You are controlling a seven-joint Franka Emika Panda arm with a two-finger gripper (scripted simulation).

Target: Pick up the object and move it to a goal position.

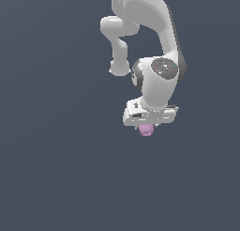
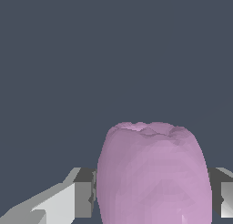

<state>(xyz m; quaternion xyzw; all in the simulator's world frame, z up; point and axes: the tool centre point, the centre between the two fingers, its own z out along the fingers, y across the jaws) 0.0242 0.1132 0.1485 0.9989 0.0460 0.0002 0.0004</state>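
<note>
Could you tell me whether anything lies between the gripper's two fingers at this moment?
Yes: the pink object fills the gap between the gripper's fingers, as the wrist view shows. In the exterior view it peeks out below the gripper.

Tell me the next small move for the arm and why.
Probably keep the fingers closed and start carrying: the pink lump sits pinched between them, both sides touching, under the gripper. No goal marker shows in either view.
</note>
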